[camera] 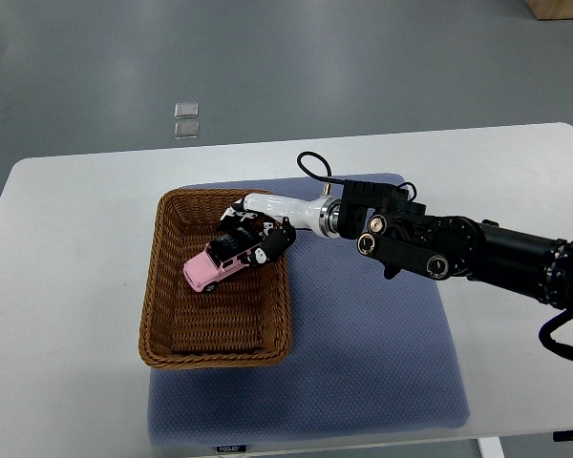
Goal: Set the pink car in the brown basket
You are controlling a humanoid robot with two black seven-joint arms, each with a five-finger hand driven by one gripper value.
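Top view shows the right hand (258, 239) reaching in from the right edge, over the right rim of the brown basket (162, 286), its dark fingers closed around the rear of the pink car (213, 270). The car sits tilted inside the basket's far half, nose toward the left wall; whether its wheels touch the woven floor I cannot tell. By my judgement the carrying is done and what remains is letting go and drawing the hand clear of the basket. The car is a small boxy toy, pink-bodied with a dark roof and windows, partly hidden by the fingers. The basket rests on a blue mat (382, 363) laid on the white table (67, 267). No left arm shows.
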